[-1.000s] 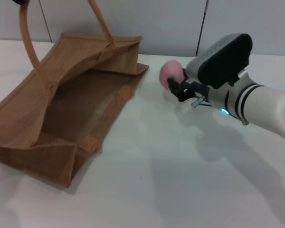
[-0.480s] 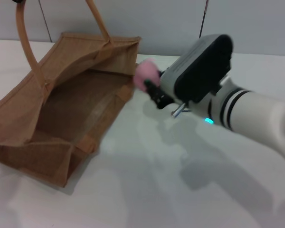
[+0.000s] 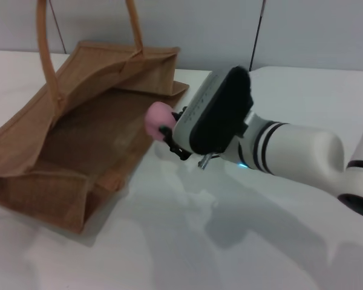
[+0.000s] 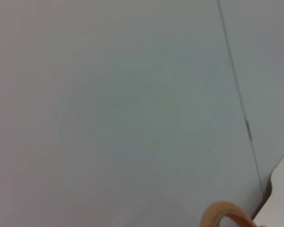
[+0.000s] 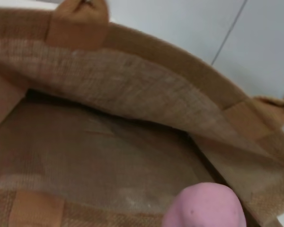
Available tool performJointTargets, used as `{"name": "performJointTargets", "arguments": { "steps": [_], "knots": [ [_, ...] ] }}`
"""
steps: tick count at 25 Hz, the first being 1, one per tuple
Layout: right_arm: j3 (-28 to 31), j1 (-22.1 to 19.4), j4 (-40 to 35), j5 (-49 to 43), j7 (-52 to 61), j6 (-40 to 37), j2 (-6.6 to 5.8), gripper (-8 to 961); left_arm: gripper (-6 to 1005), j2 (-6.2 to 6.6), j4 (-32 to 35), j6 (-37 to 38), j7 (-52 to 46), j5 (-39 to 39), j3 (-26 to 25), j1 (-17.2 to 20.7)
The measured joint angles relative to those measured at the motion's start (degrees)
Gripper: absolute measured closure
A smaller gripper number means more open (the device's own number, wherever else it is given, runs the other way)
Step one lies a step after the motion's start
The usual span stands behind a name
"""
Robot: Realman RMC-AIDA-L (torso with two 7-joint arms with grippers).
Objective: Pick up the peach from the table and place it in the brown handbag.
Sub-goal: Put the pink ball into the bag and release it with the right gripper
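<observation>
I see even, bright, diffuse light over the table (image 3: 290, 90), with no hard glare on its white surface. Soft grey shadows fall on it below the right arm (image 3: 290, 154) and along the near edge of the brown handbag (image 3: 78, 151), so the light reaches it from above. The bag's interior reads darker than its rim. The peach (image 5: 203, 205) is blurred in the right wrist view, and the bag's weave (image 5: 132, 94) behind it looks soft too. My left wrist view is flat, dull grey.
</observation>
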Motion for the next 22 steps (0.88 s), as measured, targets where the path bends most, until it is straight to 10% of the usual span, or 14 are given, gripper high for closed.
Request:
{"name": "performJointTargets", "arguments": {
  "steps": [22],
  "knots": [
    [-5.5, 4.9, 3.6, 0.8, -2.1, -5.7, 1.23, 691, 895, -0.17, -0.2, 4.5, -3.9, -5.3, 11.1, -0.4]
  ]
}}
